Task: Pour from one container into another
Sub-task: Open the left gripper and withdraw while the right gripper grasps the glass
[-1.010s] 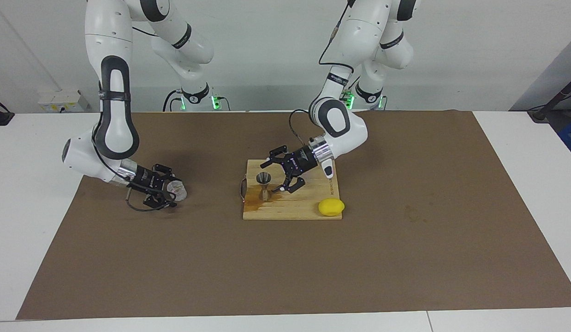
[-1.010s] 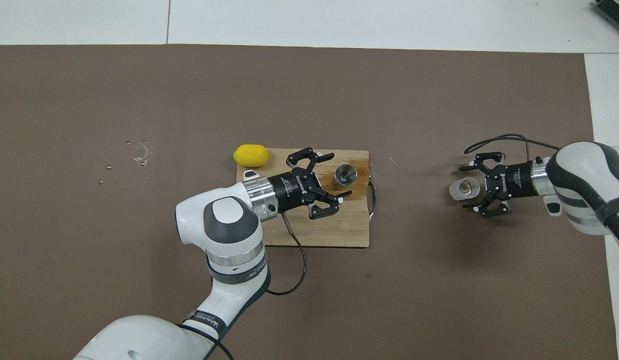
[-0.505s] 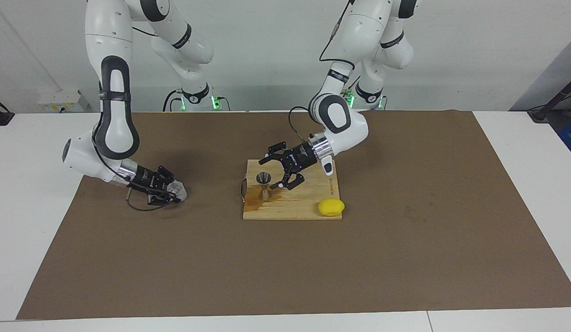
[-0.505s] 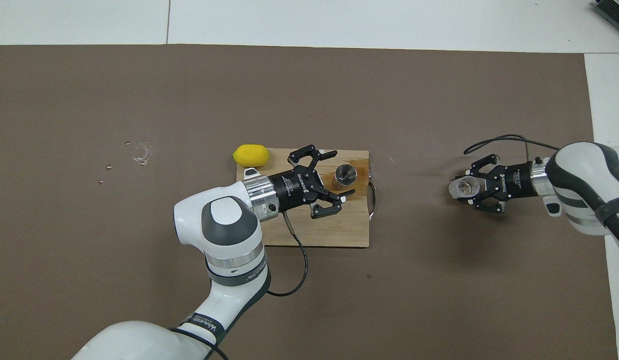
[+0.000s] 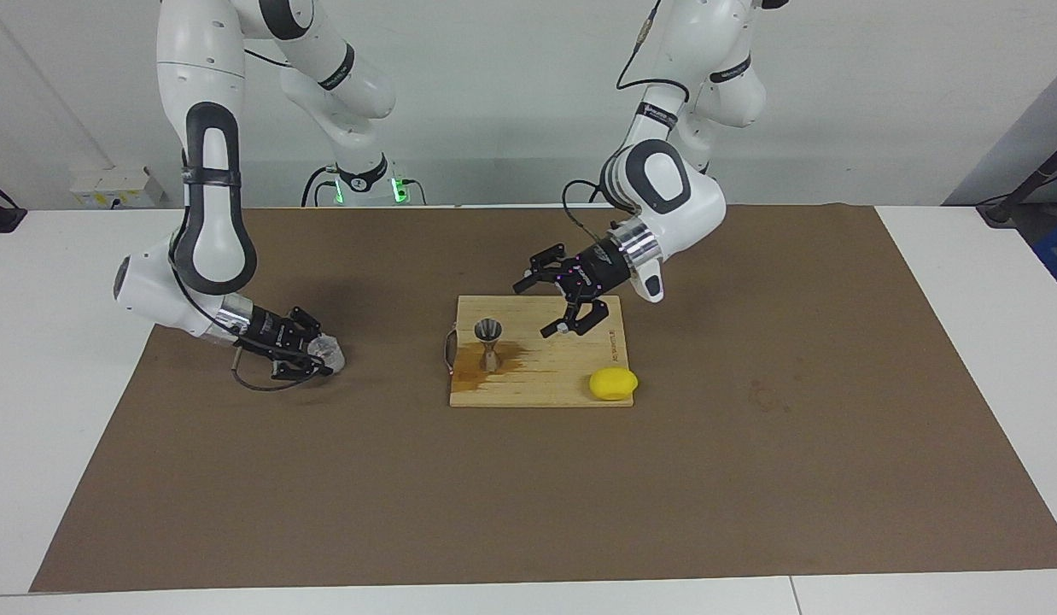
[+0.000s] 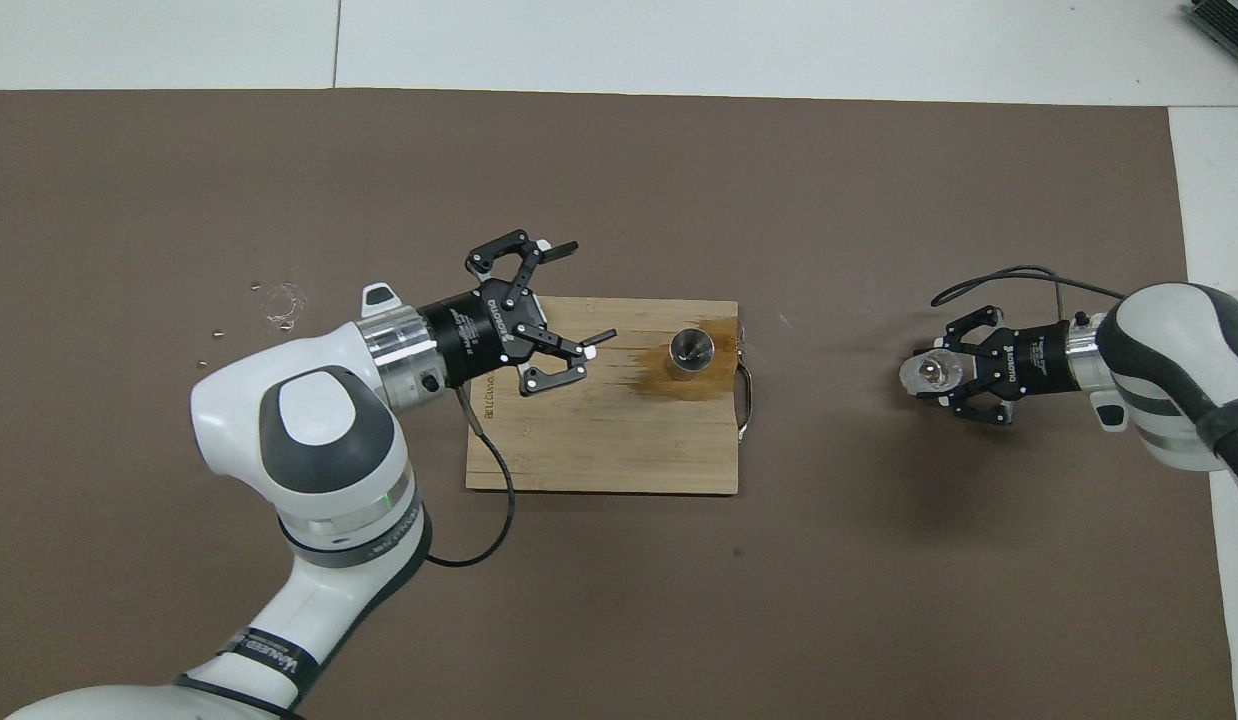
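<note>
The right gripper (image 5: pixel 317 354) is clamped on the small clear glass (image 5: pixel 328 351), low over the brown mat (image 5: pixel 750 478) toward the right arm's end of the table; whether the glass rests on the mat or is just off it I cannot tell. In the overhead view the glass (image 6: pixel 929 372) shows at the tip of that gripper (image 6: pixel 941 374), open mouth up.

The left gripper (image 5: pixel 552 301) hangs over the wooden board (image 5: pixel 546 384), its 2 fingers spread wide and holding nothing, apart from the metal jigger (image 5: pixel 489 344). From above, this gripper (image 6: pixel 577 298) sits over the board's (image 6: pixel 599 450) edge.

The jigger stands upright on the board, in a brownish wet stain (image 6: pixel 679 375). A lemon (image 5: pixel 613 383) lies at the board's corner.
</note>
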Motion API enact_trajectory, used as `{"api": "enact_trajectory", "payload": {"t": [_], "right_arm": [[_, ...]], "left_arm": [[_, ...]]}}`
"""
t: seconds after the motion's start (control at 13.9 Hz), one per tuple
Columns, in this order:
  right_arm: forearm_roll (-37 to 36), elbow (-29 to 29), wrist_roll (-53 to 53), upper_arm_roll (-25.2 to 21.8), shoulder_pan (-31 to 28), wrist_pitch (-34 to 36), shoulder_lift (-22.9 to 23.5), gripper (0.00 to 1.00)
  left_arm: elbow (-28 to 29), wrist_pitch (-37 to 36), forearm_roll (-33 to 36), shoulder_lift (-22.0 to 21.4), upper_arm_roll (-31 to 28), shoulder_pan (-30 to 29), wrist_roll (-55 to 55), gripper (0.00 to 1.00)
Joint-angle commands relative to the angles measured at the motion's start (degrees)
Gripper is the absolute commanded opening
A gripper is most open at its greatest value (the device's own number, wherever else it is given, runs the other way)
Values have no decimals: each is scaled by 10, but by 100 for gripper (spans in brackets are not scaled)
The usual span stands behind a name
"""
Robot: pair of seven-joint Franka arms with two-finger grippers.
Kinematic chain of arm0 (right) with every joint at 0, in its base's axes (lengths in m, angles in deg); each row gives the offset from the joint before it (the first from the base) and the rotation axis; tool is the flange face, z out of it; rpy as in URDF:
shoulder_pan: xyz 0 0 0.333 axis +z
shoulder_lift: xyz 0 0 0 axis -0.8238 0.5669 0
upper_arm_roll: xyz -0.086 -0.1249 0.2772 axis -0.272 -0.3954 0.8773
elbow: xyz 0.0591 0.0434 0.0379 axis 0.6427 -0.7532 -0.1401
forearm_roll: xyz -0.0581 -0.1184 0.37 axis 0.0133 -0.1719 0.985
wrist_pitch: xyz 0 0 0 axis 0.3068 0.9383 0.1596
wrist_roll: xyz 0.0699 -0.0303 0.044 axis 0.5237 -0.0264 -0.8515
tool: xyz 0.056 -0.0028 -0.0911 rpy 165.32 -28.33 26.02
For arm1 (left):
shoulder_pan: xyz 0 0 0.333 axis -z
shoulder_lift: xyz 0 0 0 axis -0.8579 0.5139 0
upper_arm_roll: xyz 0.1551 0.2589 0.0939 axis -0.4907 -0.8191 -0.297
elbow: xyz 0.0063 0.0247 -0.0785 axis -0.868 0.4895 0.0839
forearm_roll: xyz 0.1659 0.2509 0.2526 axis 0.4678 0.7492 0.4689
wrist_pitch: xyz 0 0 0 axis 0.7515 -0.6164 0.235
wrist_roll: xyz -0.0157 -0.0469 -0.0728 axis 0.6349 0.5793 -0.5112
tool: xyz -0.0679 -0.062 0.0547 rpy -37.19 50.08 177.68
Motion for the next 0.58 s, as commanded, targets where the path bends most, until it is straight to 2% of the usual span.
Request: {"api": "enact_trajectory", "payload": {"t": [0.0,0.14,0.36,0.51], "right_arm": [[17,-8,57,2,31,-14,-39,0],[17,-3,102,2,57,-17,-55,0],[10,11,161,1,88,-18,-68,0],[-3,30,221,0,111,-20,-70,0]], "left_arm": [[-19,-14,126,-7,5,-46,-3,100],[-46,-14,247,0,5,-72,-5,100],[-96,-6,483,13,5,-93,-8,100],[-123,1,593,19,5,-102,-9,100]]}}
